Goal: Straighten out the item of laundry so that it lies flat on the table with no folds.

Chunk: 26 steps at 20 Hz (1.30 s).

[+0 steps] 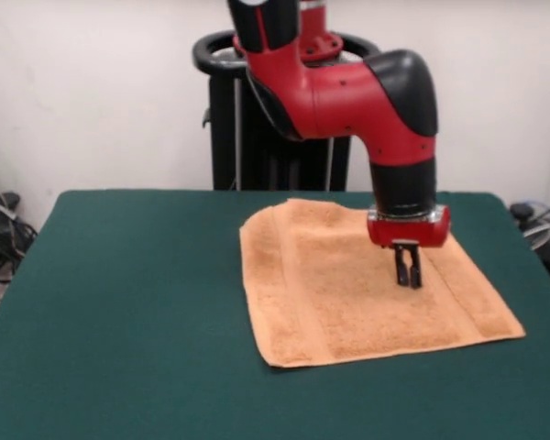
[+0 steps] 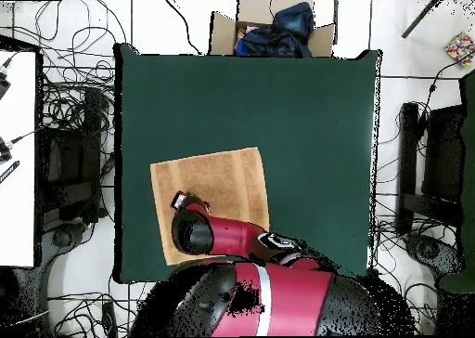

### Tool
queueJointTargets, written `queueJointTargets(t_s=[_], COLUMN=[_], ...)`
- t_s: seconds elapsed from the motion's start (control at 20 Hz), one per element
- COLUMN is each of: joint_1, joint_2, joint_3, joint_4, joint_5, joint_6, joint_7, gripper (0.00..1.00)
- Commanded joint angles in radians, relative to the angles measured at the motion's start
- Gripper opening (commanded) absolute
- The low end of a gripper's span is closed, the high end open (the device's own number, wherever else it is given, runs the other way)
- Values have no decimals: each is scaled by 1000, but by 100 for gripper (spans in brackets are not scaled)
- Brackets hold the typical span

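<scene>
One towel (image 1: pixel 348 293) spread flat on table (image 1: pixel 119 302); end effector (image 1: pixel 408 275) closed, empty, tips near towel surface.

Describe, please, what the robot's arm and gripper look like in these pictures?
The arm is built of rounded glossy red segments with black caps at the joints and a black cylindrical forearm section. A red collar edged with a silvery ring ends the wrist. The gripper below it is small and black, with two short slim fingers. No outside cables or readable markings show on it.
</scene>
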Motion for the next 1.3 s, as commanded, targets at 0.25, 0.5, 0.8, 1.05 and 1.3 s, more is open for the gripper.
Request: queueJointTargets(t_s=[0.25,0.5,0.8,1.05,1.3], joint_1=[79,83,111,128,90], joint_2=[134,139,109,62,93], joint_3=[216,212,164,102,75], joint_4=[-69,-66,-44,-25,-44], joint_5=[164,177,214,241,178], joint_6=[-150,-154,-142,-45,-43], joint_7=[371,342,313,248,181], gripper=[0,0,0,0,0])
